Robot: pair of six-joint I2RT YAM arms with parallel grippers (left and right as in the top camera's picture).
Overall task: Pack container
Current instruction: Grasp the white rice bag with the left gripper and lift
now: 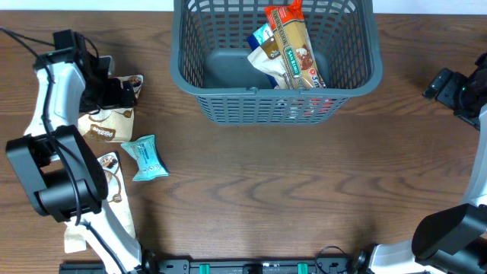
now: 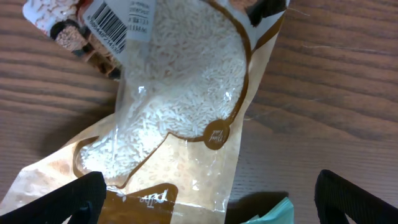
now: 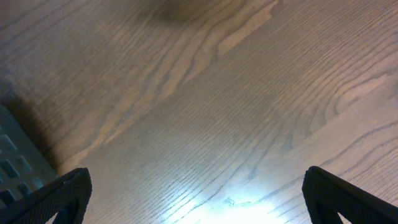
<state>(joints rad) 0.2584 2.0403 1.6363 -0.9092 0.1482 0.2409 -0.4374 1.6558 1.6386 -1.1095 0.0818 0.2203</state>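
The dark grey-blue basket point(image 1: 274, 103) stands at the far middle of the table. It holds a long orange packet point(image 1: 295, 46) and a blue and white packet point(image 1: 264, 36). My left gripper point(image 1: 119, 93) is at the far left, open, just above a brown and clear bag of rice point(image 1: 106, 125). In the left wrist view the rice bag point(image 2: 180, 106) covers the left and middle of the frame, and the open fingers point(image 2: 208, 202) straddle its near end without closing on it. My right gripper point(image 1: 445, 84) is open and empty at the far right, over bare wood point(image 3: 196, 196).
A teal packet point(image 1: 146, 157) lies below the rice bag, and its corner shows in the left wrist view point(image 2: 273, 214). Another brown and white bag point(image 1: 112, 173) lies under the left arm. A basket corner point(image 3: 15, 168) shows at the left edge of the right wrist view.
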